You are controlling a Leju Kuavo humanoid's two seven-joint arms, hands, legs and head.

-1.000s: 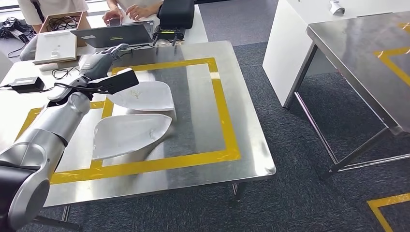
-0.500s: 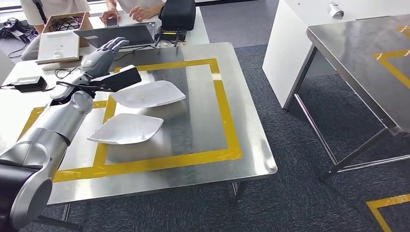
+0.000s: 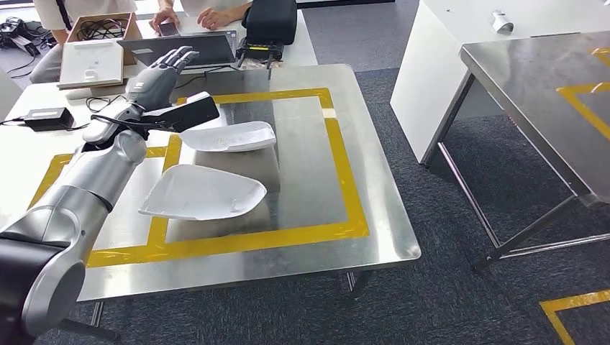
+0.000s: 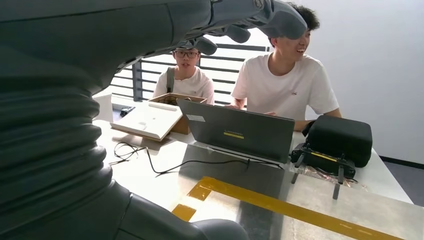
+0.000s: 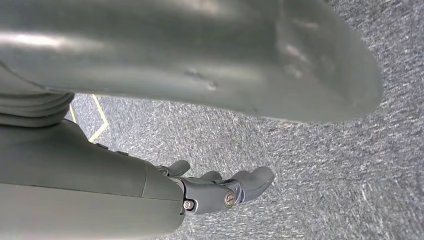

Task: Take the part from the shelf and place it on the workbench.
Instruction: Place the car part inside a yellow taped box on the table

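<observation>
Grey carpet all around, with a steel desk (image 3: 374, 215) marked by a yellow tape square (image 3: 345, 180) sitting in the middle of the head view. Two white shell-shaped parts are lying on it: one part (image 3: 201, 192) inside the square toward 7 o'clock, a second part (image 3: 230, 136) just past it toward 11 o'clock. Left robot hand (image 3: 155, 77) is hovering over the desk's 10 o'clock corner, fingers spread and gripping nothing, well above the far part. Right robot hand (image 5: 220, 187) is hanging over the carpet, fingers loosely curled with nothing in them. Behind the desk a laptop (image 4: 235, 132) and a black case (image 4: 340, 140) are sitting on a white table, two people seated at it.
</observation>
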